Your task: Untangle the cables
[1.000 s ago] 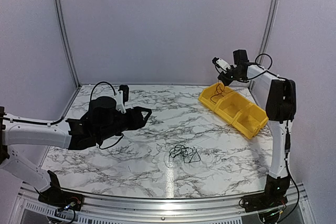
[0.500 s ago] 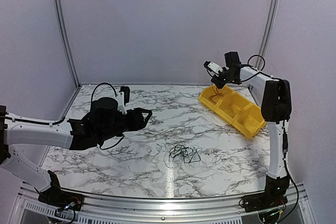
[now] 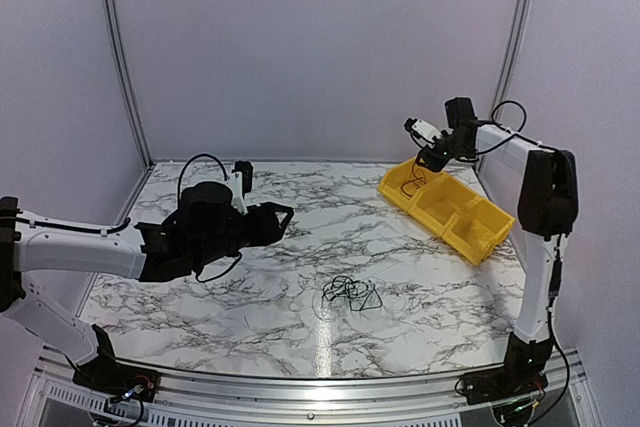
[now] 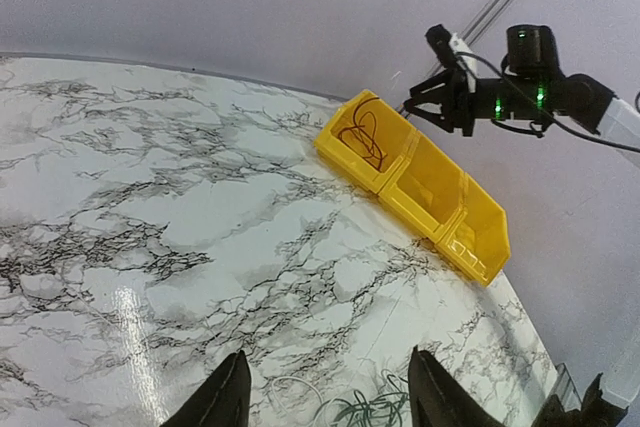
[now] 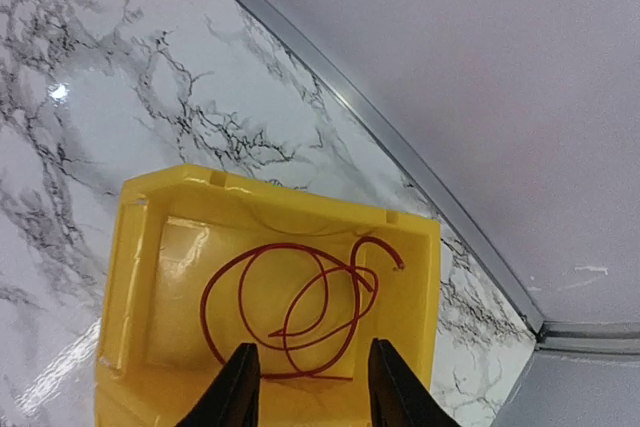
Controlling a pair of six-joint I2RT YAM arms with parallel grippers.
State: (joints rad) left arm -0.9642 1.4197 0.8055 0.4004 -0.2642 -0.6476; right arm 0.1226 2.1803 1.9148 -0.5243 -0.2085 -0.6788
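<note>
The cables (image 3: pixel 350 293) lie in one small, loose black tangle on the marble counter (image 3: pixel 250 317), near the front and about midway between the two arms. Nothing touches them. In the left wrist view a part of the tangle (image 4: pixel 372 412) shows at the bottom edge, between the fingers of that arm.

The left claw (image 3: pixel 282 217) hangs above the counter to the left of the tangle and farther back, well apart from it. Its jaws stand apart with nothing between them (image 4: pixel 328 392).

A yellow bin (image 3: pixel 440 222) with three compartments sits slanted at the far right of the counter. A thin red cable (image 5: pixel 290 312) lies coiled in loose loops on the floor of its end compartment, the one farthest from the arms' bases; the same coil (image 4: pixel 365 135) is visible from the left wrist.

The right claw (image 3: pixel 432 157) hovers over that end of the bin. Its fingers are spread and empty (image 5: pixel 310 387), clear of the red cable below them.
</note>
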